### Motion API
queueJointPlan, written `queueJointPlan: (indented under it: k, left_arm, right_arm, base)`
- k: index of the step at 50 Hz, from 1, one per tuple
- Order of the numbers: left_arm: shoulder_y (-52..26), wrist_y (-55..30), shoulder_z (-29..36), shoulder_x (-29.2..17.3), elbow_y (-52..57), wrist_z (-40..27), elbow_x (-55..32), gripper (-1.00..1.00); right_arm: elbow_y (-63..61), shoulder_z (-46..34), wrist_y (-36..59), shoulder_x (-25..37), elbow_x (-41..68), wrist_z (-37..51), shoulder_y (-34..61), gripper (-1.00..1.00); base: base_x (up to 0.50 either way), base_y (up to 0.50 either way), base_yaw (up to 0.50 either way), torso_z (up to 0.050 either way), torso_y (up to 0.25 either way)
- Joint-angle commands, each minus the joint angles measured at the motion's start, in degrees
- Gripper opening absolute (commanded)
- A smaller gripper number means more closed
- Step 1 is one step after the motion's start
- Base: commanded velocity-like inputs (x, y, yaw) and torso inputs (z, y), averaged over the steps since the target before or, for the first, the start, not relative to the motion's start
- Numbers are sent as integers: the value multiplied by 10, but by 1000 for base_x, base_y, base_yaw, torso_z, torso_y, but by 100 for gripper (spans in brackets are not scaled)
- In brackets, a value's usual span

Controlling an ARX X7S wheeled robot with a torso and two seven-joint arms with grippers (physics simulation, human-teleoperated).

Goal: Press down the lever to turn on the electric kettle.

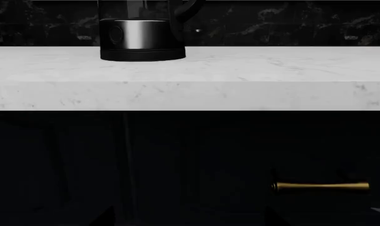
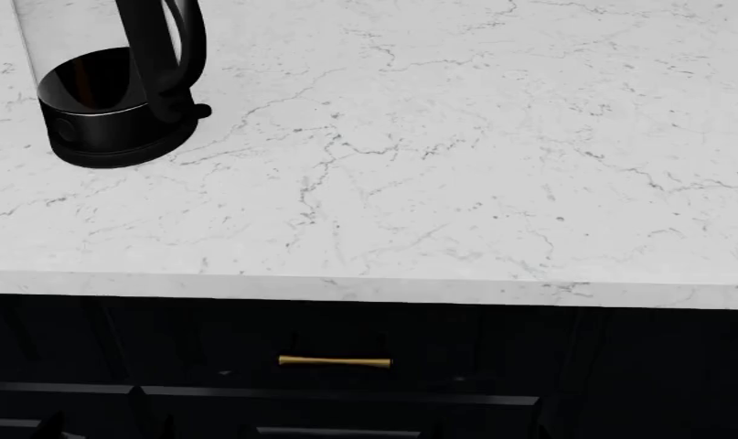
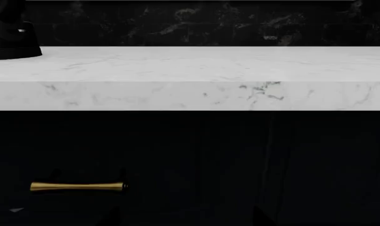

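The lever (image 2: 199, 112), a short black stub, juts from the foot of the kettle (image 2: 110, 101) just below its loop handle, and the kettle stands at the far left of the white marble counter (image 2: 466, 183), well back from the front edge. I judge the reach has not begun: both arms seem to hang below counter height facing the dark cabinet and its brass pull (image 2: 335, 362), and the jaws show faintly, parted on both grippers. Next I would raise the left arm above the knob.

kettle base (image 1: 142, 42) on white counter (image 1: 240, 70); brass handle (image 1: 321, 186) below
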Motion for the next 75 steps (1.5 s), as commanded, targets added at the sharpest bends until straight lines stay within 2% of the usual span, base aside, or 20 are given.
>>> queueJointPlan:
  k: [1,18,36,55,67,68,70,72,75]
  left_arm:
    - [-1,1,8,-7,-2,-8,-7,100]
    - [-2,2,41,-33,-4,-36,-29,100]
    - [-7,-19,60,-49,-6,-40,-48,100]
    - [-3,1,77,-59,-6,-50,-60,100]
    - [-5,-14,87,-68,1,-65,-56,100]
    - [-16,-89,83,-79,65,-55,-82,100]
    - [-13,-107,85,-86,107,-61,-77,100]
    - [-30,-170,84,-90,145,-61,-93,100]
    - [-45,-210,92,-97,185,-65,-92,100]
  right_arm:
    - [8,-11,-5,8,8,11,3,100]
    - [3,-30,0,32,24,55,2,100]
    - [-21,-53,-2,48,28,70,-10,100]
    - [-21,-63,-8,60,42,82,-9,100]
    - [-34,-69,-6,69,48,91,-13,100]
    - [-72,-59,46,79,47,99,6,100]
    - [-113,-59,99,88,50,99,17,100]
    - [-166,-57,172,94,83,84,34,100]
    - [-202,-67,202,99,65,98,49,100]
  base:
    - [0,0,0,0,0]
    - [0,10,0,0,0]
    - [0,496,0,0,0]
    - [0,500,0,0,0]
    - [0,0,0,33,0]
    - [0,0,0,50,0]
    - [0,0,0,22,0]
    - [0,0,0,0,0]
    - [0,0,0,0,0]
